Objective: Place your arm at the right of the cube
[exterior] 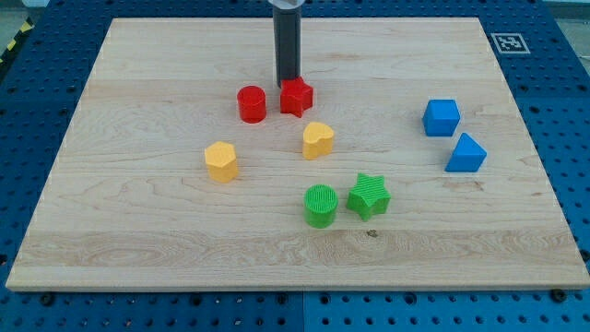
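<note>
The blue cube (442,117) sits on the wooden board (138,231) at the view's right. My tip (288,83) is at the end of the dark rod, near the view's top centre, far to the left of the cube. The tip is just behind the red star block (297,97), touching or nearly touching it.
A red cylinder (251,104) is left of the red star. A blue triangular block (466,154) lies just below-right of the cube. A yellow heart block (318,140), a yellow hexagonal block (221,161), a green cylinder (321,206) and a green star (369,195) lie mid-board.
</note>
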Motion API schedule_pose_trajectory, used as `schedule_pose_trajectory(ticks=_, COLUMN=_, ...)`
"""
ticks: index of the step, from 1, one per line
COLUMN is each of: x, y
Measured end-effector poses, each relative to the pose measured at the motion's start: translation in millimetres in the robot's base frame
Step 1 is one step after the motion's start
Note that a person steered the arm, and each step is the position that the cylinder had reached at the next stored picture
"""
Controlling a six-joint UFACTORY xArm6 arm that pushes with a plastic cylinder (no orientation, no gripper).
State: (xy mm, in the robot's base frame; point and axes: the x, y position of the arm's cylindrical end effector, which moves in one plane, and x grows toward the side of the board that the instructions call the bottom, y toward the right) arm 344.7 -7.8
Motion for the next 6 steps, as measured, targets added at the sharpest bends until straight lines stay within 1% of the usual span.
schedule_pose_trajectory(ticks=1, x=11.2, y=13.4)
schedule_pose_trajectory(ticks=2, x=0.0, y=24.2)
schedule_pose_trajectory(ticks=3, x=-15.9, y=70.7)
schedule_pose_trajectory(ticks=4, x=-15.9, y=144.7)
schedule_pose_trajectory(ticks=5, x=-7.0, y=223.9)
schedule_pose_trajectory(ticks=6, x=33.9, y=276.0)
